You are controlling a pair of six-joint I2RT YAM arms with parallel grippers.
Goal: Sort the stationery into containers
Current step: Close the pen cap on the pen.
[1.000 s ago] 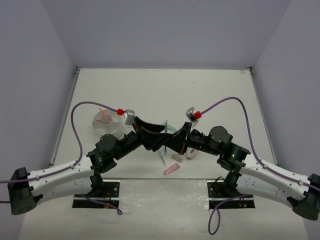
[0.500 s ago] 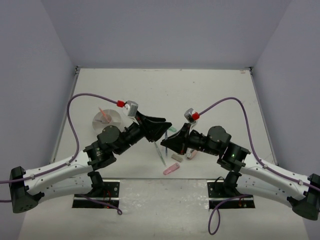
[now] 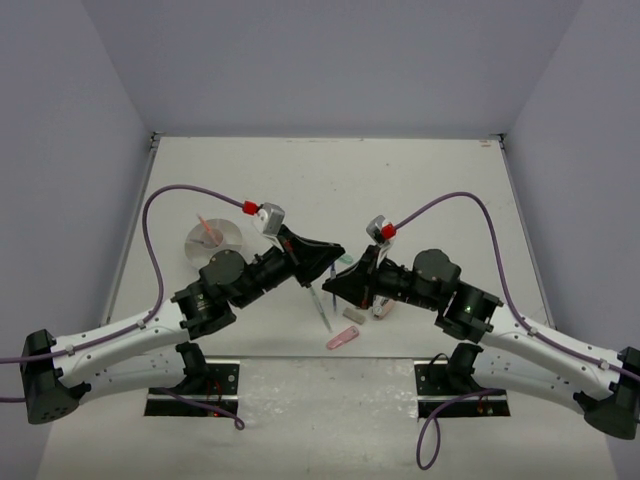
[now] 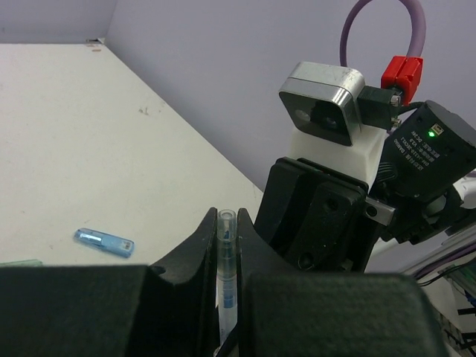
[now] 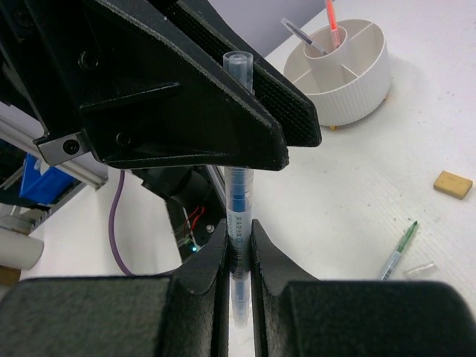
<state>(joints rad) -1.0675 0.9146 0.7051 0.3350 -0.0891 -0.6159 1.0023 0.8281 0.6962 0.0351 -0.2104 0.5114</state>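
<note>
At the left the round white ribbed plastic holder (image 3: 191,247) is seen, and beside it the clear-barrelled blue pen (image 5: 238,201) is pinched above the off-white table (image 3: 400,180) by the left gripper (image 4: 225,223) and the right gripper (image 5: 238,245) together, a handover toward the holder being judged likely, within plain lavender walls (image 3: 330,60).

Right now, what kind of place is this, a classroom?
Probably a robot test booth, not a classroom: plain lilac walls box in a white table, two robot arms are bolted at its near edge, and pens stand in a round holder.
</note>
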